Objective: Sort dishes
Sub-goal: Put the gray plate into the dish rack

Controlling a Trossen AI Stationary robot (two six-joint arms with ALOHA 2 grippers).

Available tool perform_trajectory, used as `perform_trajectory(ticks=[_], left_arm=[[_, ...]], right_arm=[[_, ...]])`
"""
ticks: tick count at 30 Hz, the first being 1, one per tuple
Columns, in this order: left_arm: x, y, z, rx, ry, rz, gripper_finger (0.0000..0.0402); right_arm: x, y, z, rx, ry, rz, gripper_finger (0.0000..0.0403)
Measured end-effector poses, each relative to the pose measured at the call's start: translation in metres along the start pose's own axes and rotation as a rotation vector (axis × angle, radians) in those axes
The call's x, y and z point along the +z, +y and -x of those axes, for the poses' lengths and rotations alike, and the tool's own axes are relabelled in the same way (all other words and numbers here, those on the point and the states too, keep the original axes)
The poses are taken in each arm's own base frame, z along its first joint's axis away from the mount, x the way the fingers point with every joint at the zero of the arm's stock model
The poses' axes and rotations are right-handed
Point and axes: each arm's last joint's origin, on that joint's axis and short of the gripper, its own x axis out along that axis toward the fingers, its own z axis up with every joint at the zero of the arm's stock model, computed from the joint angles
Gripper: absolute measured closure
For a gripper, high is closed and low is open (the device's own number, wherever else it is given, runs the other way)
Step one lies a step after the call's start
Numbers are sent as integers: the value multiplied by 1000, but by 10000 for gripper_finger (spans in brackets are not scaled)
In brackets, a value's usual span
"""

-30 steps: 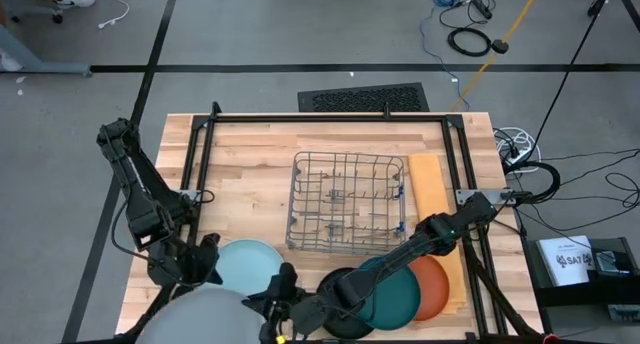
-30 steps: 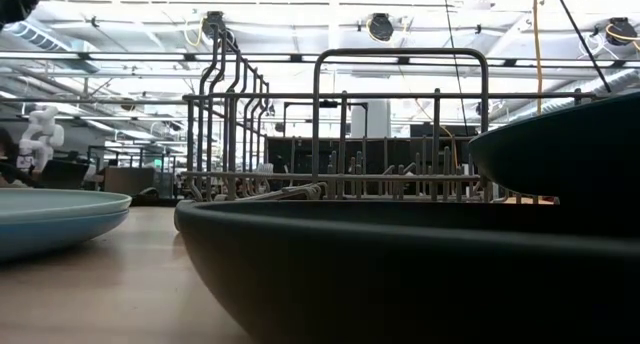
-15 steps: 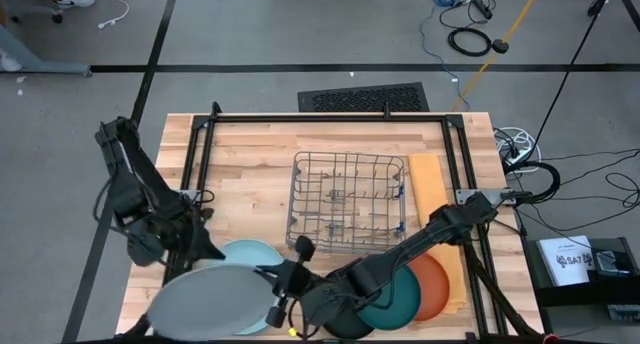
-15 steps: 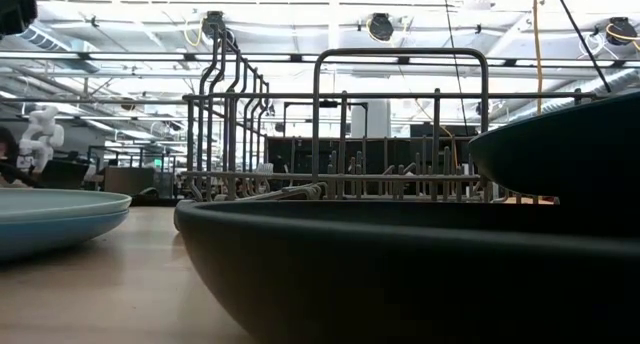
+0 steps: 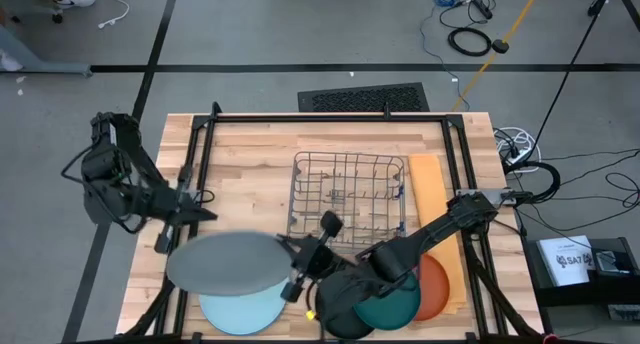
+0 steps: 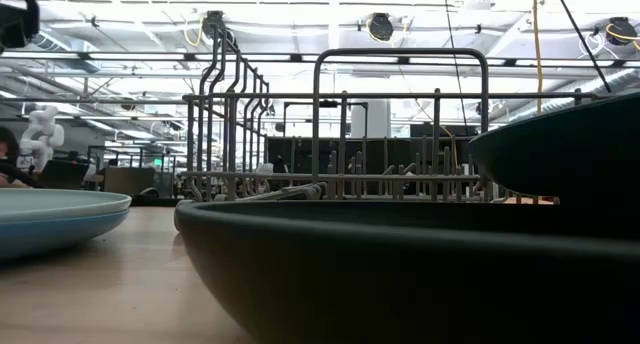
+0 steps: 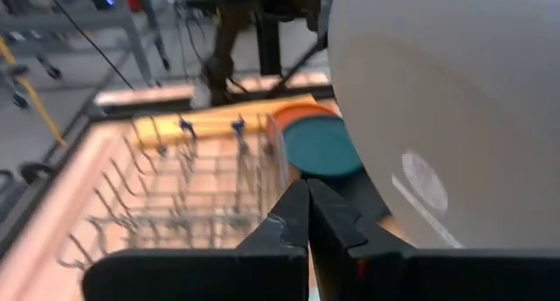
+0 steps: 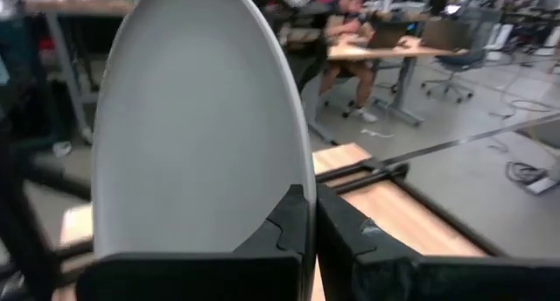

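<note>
The large grey plate (image 5: 228,262) is in the air over the table's near left, tilted, between my two grippers. My left gripper (image 5: 178,236) is shut on nothing beside it and my right gripper (image 5: 288,270) on its right rim. Below it the pale blue plate (image 5: 240,309) lies on the medium blue plate (image 6: 40,236). The black plate (image 5: 338,322), the dark teal plate (image 5: 392,299) and the orange plate (image 5: 436,284) lie overlapping at the near right. The wire rack (image 5: 348,202) stands mid-table. My left gripper is beside the grey plate's left rim (image 7: 343,196) with nothing between its two fingers, coming level from the table's left. The plate is lifted clear and tilted, its underside toward this wrist camera. My right gripper pinches the grey plate's opposite rim (image 8: 296,180) between its two fingers, coming from the table's right. The plate stands clear of the table and of the plates below it.
A yellow-orange mat (image 5: 430,189) lies right of the rack, under the orange plate. A black frame (image 5: 320,118) runs around the table's far part. The bare wood left of the rack (image 5: 240,174) is free room. People sit at desks in the room behind.
My right gripper has carried the grey plate from the near left corner up and toward the far edge and the rack. It is now over the pale blue plate. My left arm has drawn back toward the far left, and my right arm has moved toward the far edge.
</note>
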Motion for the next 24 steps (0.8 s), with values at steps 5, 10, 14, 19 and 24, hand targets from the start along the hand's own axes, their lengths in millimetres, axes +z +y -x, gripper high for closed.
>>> perform_trajectory(ticks=[5, 10, 14, 19, 24], left_arm=[[14, 18, 18, 74, -88, -34, 401], [26, 39, 39, 142, -163, -71, 401], [29, 51, 50, 163, -210, -88, 401], [27, 62, 59, 197, -232, -83, 401], [26, 68, 63, 213, -243, -77, 401]], right_arm=[[8, -12, 5, -58, 9, 43, 401], [20, -30, 19, -147, 13, 62, 401], [16, -37, 25, -209, 35, 94, 401], [19, -52, 35, -268, 43, 105, 401], [23, -66, 42, -339, 32, 140, 401]])
